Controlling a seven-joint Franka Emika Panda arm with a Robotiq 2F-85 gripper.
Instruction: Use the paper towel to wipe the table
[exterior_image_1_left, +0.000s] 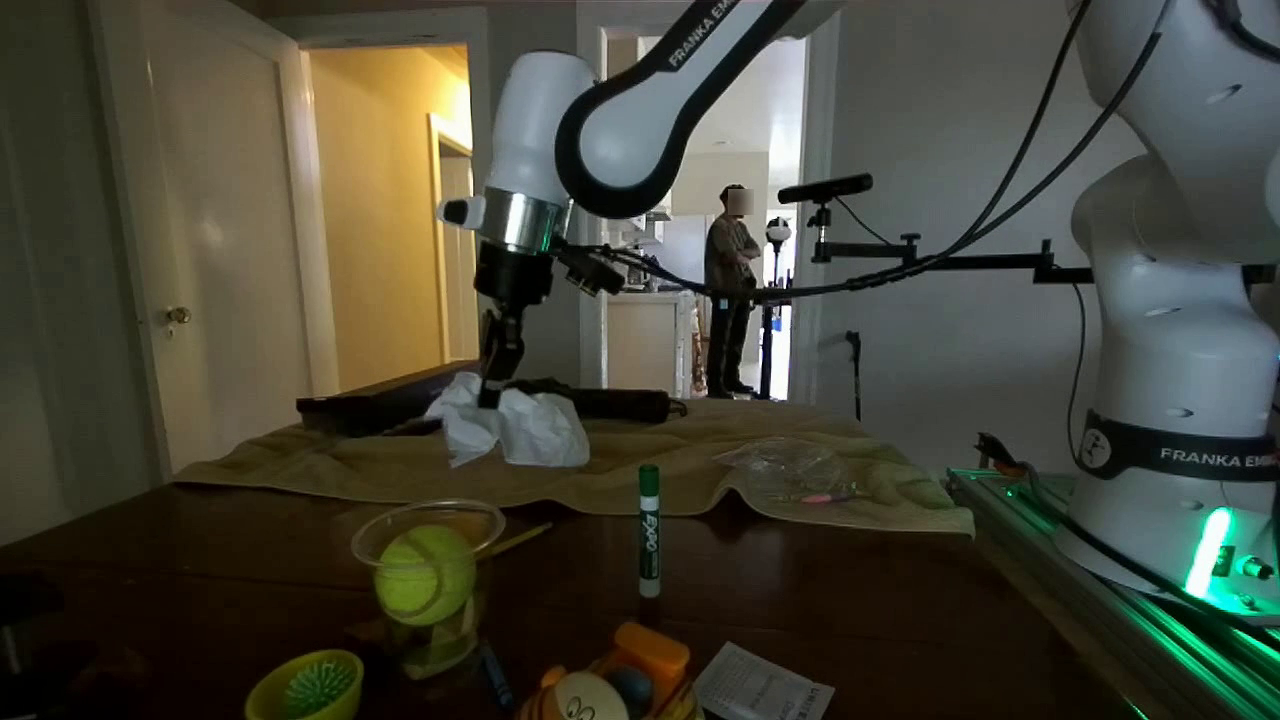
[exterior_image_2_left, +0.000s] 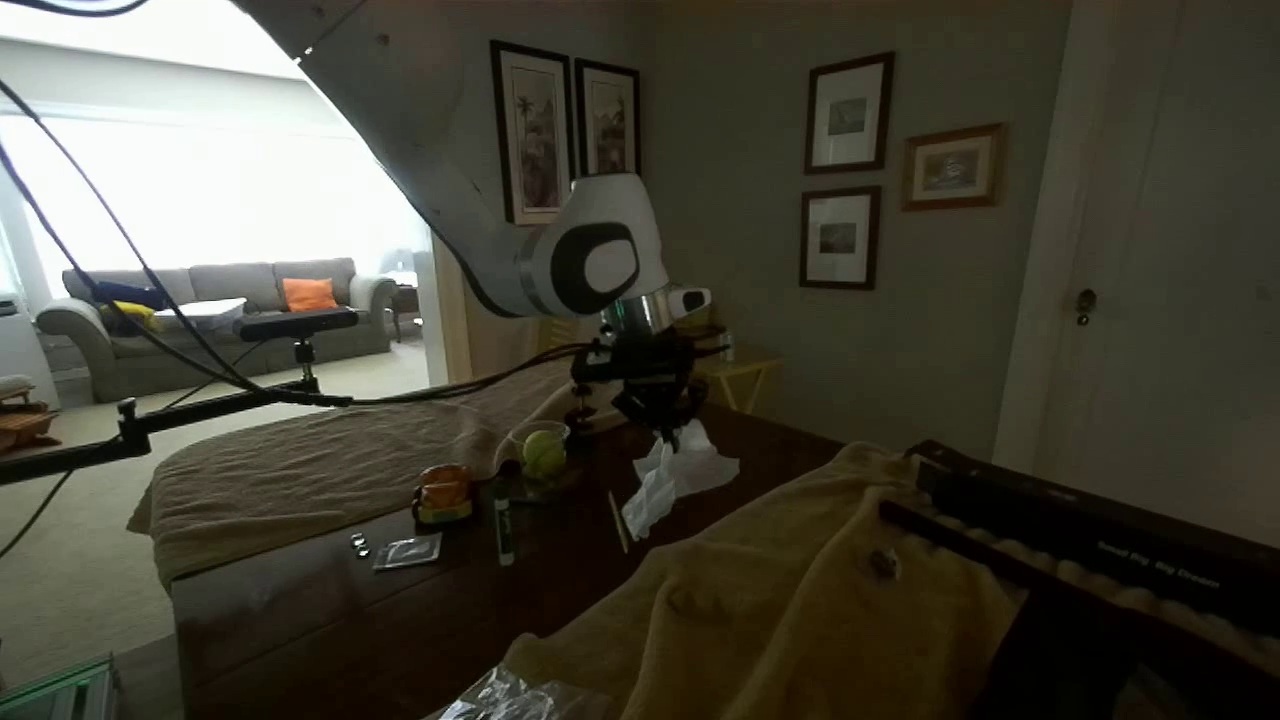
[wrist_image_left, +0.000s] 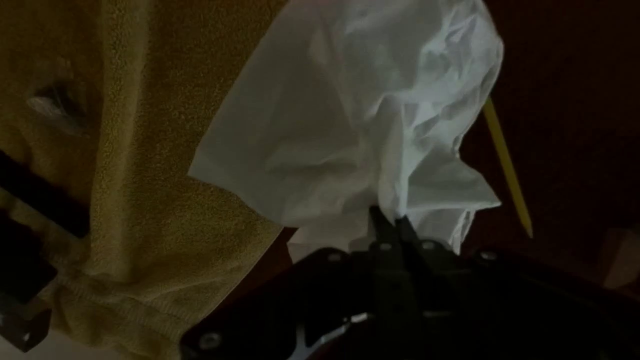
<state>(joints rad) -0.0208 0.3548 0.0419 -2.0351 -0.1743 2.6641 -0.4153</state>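
Observation:
The paper towel is a crumpled white sheet (exterior_image_1_left: 545, 432), also seen in an exterior view (exterior_image_2_left: 690, 468) and the wrist view (wrist_image_left: 320, 135). My gripper (wrist_image_left: 392, 219) is shut on a pinched fold of it; the gripper shows in both exterior views (exterior_image_1_left: 490, 395) (exterior_image_2_left: 670, 436). The towel spreads and hangs from the fingertips and looks raised over the table (exterior_image_1_left: 860, 610), whose dark brown top also shows in an exterior view (exterior_image_2_left: 320, 640). Whether its lowest edge touches anything is hard to tell. In the wrist view the towel hides one end of a yellow pencil (wrist_image_left: 507, 167).
A beige cloth (exterior_image_2_left: 770, 590) lies beside the towel, with a dark box (exterior_image_2_left: 1100, 540) on it. On the table are an upright green-capped marker (exterior_image_1_left: 650, 550), a clear cup (exterior_image_1_left: 435, 650) holding a tennis ball (exterior_image_1_left: 425, 580), an orange toy (exterior_image_1_left: 650, 655), a yellow bowl (exterior_image_1_left: 265, 690) and a white packet (exterior_image_1_left: 762, 685).

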